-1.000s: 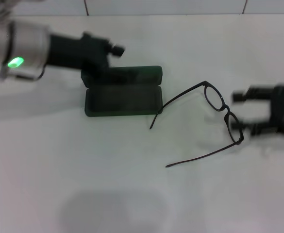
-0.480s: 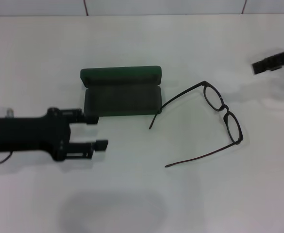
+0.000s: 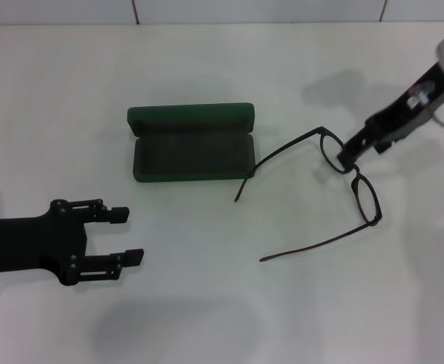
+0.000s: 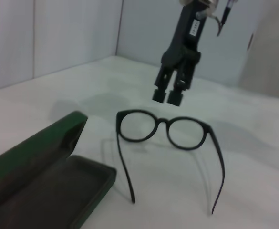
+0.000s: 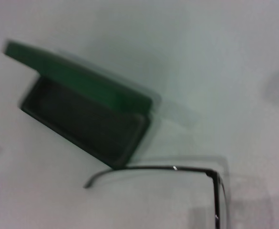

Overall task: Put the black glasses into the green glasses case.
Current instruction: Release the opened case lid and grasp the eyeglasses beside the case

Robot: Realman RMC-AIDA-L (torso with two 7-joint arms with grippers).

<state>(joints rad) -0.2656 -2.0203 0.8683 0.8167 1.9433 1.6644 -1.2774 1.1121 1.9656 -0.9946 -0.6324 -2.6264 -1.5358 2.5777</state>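
In your head view the black glasses (image 3: 348, 176) lie open right of the green glasses case (image 3: 192, 150), the right gripper (image 3: 349, 155) above their bridge, the left gripper (image 3: 119, 236) spread wide and far off. Your left wrist view shows the right fingers (image 4: 160, 94) open, holding nothing. Your right wrist view shows a temple tip by the case's open end.

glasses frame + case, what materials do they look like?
Black glasses: thin dark frame with slim arms, probably plastic; a small glint on one arm hints at a smooth finish. Green glasses case: rigid shell, lid standing open unsupported, matte dark green outside, duller grey-green lining, possibly fabric.
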